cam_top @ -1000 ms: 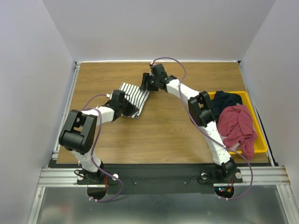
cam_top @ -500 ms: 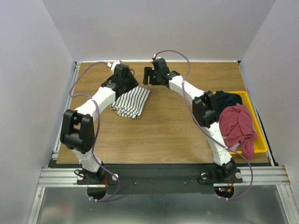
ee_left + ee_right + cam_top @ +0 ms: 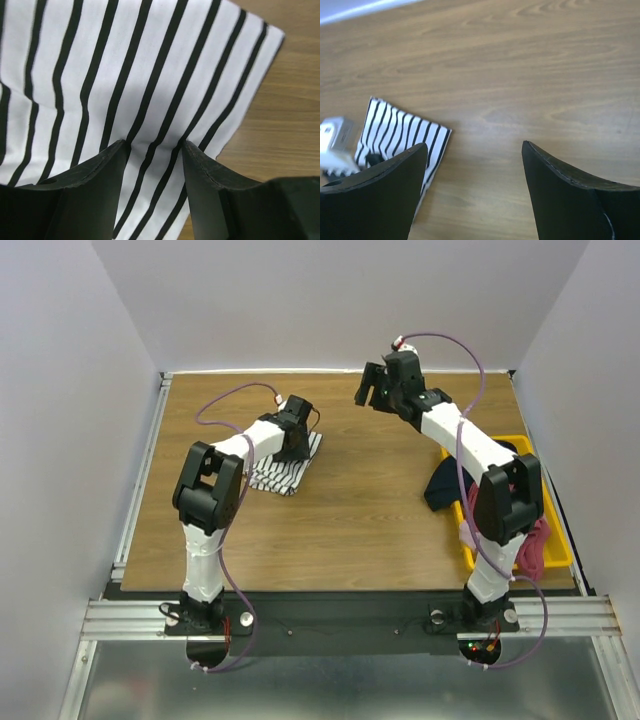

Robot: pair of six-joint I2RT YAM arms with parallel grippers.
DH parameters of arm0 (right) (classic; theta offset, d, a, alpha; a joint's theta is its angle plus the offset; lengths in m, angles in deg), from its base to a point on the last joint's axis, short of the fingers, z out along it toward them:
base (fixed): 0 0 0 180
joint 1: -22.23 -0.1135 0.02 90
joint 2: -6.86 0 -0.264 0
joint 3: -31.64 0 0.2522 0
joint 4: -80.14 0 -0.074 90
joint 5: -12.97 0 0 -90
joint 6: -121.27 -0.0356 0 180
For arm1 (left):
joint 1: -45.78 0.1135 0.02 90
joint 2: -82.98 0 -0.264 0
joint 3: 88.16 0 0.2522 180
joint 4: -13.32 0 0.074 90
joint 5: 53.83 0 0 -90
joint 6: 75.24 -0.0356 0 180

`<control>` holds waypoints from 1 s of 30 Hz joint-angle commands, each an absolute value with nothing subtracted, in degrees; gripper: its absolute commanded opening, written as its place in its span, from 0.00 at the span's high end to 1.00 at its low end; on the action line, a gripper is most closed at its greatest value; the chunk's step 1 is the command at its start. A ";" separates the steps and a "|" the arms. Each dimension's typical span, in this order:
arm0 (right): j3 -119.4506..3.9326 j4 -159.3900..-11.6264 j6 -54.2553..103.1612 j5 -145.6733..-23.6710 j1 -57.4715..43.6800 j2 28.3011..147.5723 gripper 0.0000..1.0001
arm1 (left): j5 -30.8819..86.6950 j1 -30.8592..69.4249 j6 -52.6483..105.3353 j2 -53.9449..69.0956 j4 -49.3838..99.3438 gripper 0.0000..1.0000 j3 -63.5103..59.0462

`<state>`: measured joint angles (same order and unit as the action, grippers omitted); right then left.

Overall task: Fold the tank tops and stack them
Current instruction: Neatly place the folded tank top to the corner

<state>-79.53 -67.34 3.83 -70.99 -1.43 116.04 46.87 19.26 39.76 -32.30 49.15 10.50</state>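
Striped tank top (image 3: 283, 468) lies folded flat on the counter (image 3: 360, 520), upper left of centre in the top view. Its long axis runs from upper right to lower left.

Left gripper (image 3: 152, 145) sits right on its upper end, jaws partly apart w/ flat cloth under the tips and nothing pinched.

Right gripper (image 3: 474, 145) hangs high over bare wood at upper centre, jaws wide and empty.

Next move likely turns on the striped tank top; the dark red one is bunched in the yellow bin (image 3: 558, 540) at lower right. It's down and to the right of the right gripper, well apart, and partly hidden by that arm, so I can't call its axis. Right arm is clearly nearer; left is across the counter.

Count:
- 1 striped top
- 1 red top
- 1 dark garment (image 3: 443, 488) spilling over the bin's left rim
- 1 bin
- 2 grippers
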 commanded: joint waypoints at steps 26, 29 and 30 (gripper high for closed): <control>-68.43 -73.62 5.34 -72.55 -2.38 103.88 0.14 | 63.94 39.27 18.73 -58.94 60.39 0.40 46.43; -69.49 -74.41 5.16 -73.16 -2.29 104.41 0.14 | 66.40 40.94 15.39 -61.85 61.97 0.40 53.20; -69.75 -74.76 5.08 -73.34 -2.29 104.76 0.14 | 66.84 41.73 15.12 -63.43 62.24 0.40 55.57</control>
